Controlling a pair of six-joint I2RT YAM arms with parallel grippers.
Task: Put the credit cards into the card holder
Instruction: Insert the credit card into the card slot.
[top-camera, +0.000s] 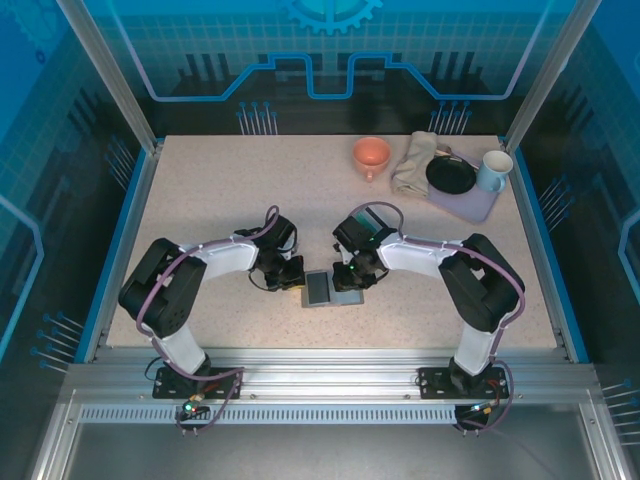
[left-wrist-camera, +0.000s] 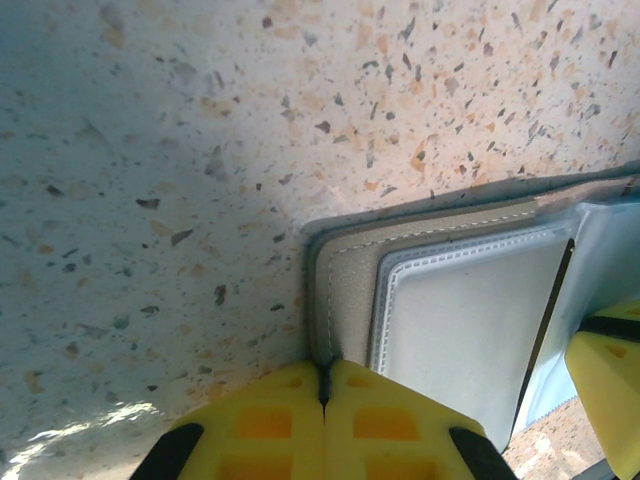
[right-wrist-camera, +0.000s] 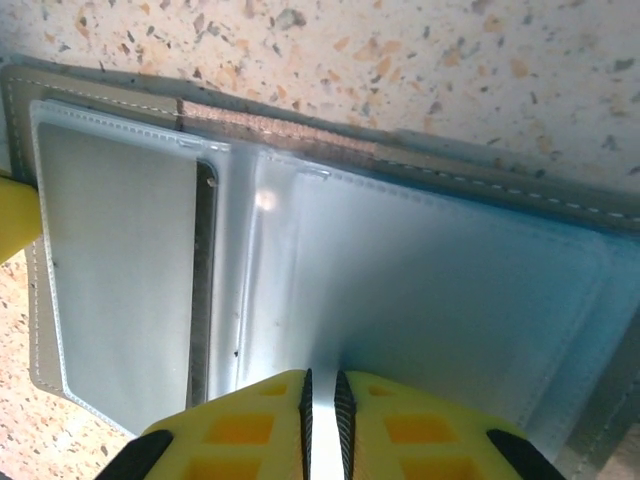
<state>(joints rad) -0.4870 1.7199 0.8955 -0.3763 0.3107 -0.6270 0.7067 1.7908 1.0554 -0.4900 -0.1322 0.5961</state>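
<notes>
Card holder (top-camera: 330, 290) lies open and flat at table centre, between both arms, long axis left-right. Left gripper (left-wrist-camera: 325, 390) is clenched on the outer edge of the left cover (left-wrist-camera: 350, 280), pinning it. Right gripper (right-wrist-camera: 320, 400) is slightly open and empty above a thin pale sheet (right-wrist-camera: 420, 300) over the right half. Whitish card or clear sleeve, I can't tell. One dark card (right-wrist-camera: 205, 280) sits in the left pocket, its edge next to the spine. I read the pocket mouths as facing the spine, so the right arm is the one to slide inward. Orange cup (top-camera: 371, 154), cloth (top-camera: 413, 163) and mug (top-camera: 493, 170) are well apart at back right. Nothing blocks.
</notes>
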